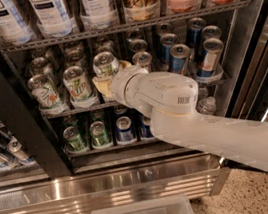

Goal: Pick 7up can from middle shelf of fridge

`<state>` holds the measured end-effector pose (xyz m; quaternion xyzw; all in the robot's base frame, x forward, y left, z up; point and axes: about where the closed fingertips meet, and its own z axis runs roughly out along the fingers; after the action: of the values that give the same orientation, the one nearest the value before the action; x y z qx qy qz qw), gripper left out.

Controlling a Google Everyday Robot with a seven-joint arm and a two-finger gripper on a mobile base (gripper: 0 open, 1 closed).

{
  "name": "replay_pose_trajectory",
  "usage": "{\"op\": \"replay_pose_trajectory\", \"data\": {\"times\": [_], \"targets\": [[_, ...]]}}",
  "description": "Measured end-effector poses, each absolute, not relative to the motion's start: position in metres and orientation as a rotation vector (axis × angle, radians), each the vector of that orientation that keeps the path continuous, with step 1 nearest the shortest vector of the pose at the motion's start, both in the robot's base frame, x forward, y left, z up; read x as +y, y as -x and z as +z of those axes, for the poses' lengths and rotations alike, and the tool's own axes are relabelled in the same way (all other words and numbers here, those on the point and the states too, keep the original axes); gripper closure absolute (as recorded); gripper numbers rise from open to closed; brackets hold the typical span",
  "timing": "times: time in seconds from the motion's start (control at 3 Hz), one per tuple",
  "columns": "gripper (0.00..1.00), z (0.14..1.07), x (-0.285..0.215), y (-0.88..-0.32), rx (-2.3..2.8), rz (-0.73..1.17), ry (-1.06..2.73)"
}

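Gripper (112, 77): reached onto shelf (69, 110), at the front-lane 7up can (105, 64), presumably for picking. Closure on the can: cannot tell.

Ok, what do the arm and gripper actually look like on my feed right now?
The arm is a smooth, off-white tubular shell with a rounded, drum-shaped wrist housing carrying a small dark barcode-like marking. No cables show. The gripper, pale cream-yellow, is at the front of the dark wire middle shelf.
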<state>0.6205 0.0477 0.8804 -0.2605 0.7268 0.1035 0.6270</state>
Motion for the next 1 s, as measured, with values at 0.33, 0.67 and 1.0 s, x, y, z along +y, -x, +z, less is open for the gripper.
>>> {"op": "replay_pose_trajectory", "data": {"times": [0.33,0.67,1.0], "targets": [[1.0,0.882,0.052,-0.612,1.656,0.251,0.606],[1.0,0.882,0.052,-0.612,1.655,0.25,0.608],[1.0,0.878,0.05,-0.596,1.655,0.24,0.634]]}}
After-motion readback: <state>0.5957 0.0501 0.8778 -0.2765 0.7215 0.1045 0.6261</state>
